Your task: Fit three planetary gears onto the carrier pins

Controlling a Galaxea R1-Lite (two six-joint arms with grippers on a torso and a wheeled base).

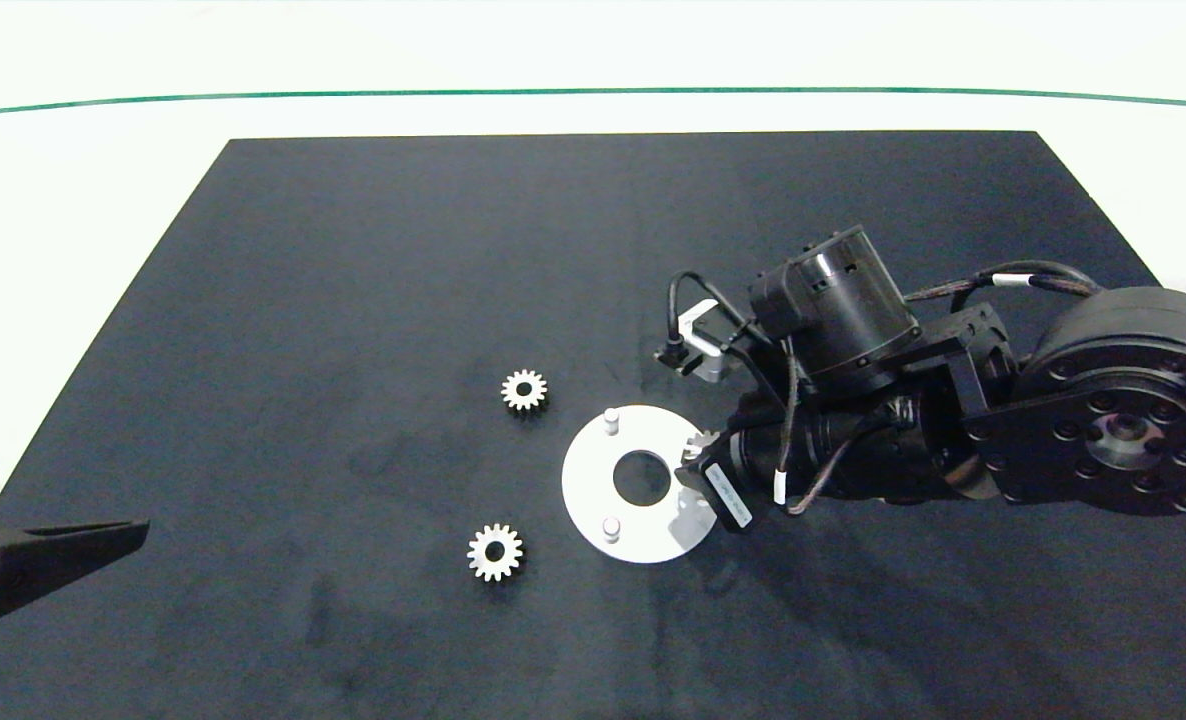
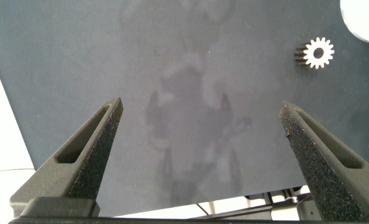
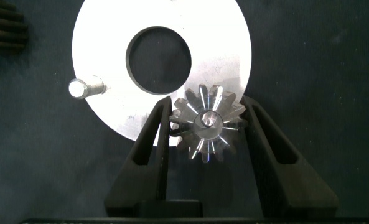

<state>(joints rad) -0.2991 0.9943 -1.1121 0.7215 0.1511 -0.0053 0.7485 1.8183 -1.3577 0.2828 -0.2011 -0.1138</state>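
While the small silver-grey toothed gear (image 3: 206, 122) sits over a white peg on the flat white round disc (image 1: 593, 500), pinched by the right gripper (image 3: 206, 127), keep its bore centred and press straight down. Two more gears (image 1: 524, 389) wait on the black mat (image 1: 353, 300); left gripper (image 2: 200, 149) spread.

Third pin of the white disc (image 1: 593, 505) under right gripper (image 1: 698, 470) in head view.

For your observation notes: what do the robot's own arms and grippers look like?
Right arm: black rounded joints ringed with bolts, loose black cables, white labels, a small silver bracket. Both the right gripper and left gripper have two dark grey tapered fingers with slotted sides and rough inner faces.
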